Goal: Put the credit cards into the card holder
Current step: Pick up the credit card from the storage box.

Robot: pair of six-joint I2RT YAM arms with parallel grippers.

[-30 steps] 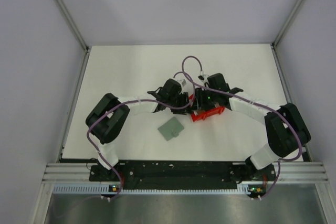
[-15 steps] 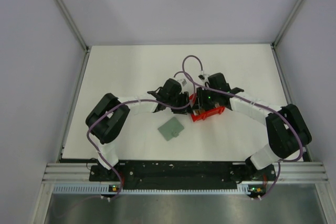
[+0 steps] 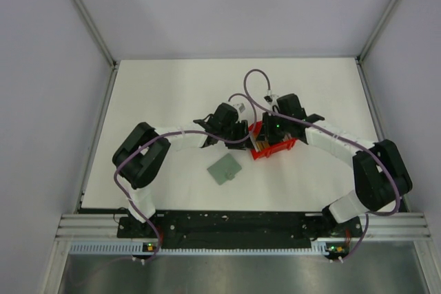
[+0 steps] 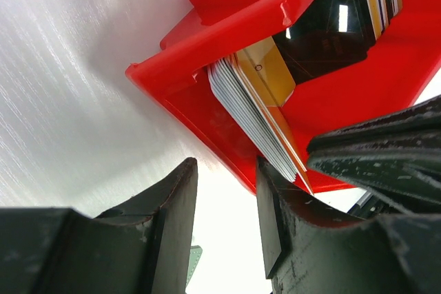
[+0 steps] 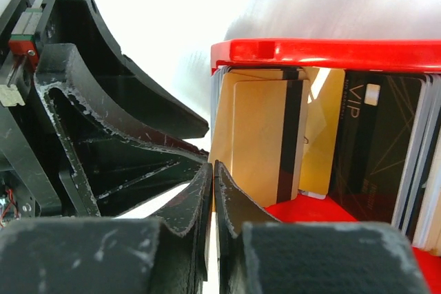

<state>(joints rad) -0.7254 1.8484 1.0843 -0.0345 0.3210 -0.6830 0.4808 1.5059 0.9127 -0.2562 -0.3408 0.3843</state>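
Several credit cards stand on edge in a red bin (image 3: 281,148). A tan card (image 5: 265,135) and a black VIP card (image 5: 372,142) face the right wrist camera, and a whitish stack (image 4: 241,111) leans at the bin's corner. My right gripper (image 5: 214,164) (image 3: 264,140) is shut, its tips just in front of the tan card's lower left edge; nothing shows between the pads. My left gripper (image 4: 224,163) (image 3: 242,135) is open and empty beside the bin's outer corner. The grey-green card holder (image 3: 224,168) lies closed on the table, nearer the arm bases.
The red bin (image 4: 207,53) sits mid-table between the two wrists, which are close together. The right gripper's dark finger (image 4: 372,149) reaches into the bin. Grey walls with metal rails enclose the white table (image 3: 165,87) on three sides.
The right gripper's jaws have closed from partly open to shut, and its wrist has shifted slightly right and away. The left arm and the card holder have not moved.
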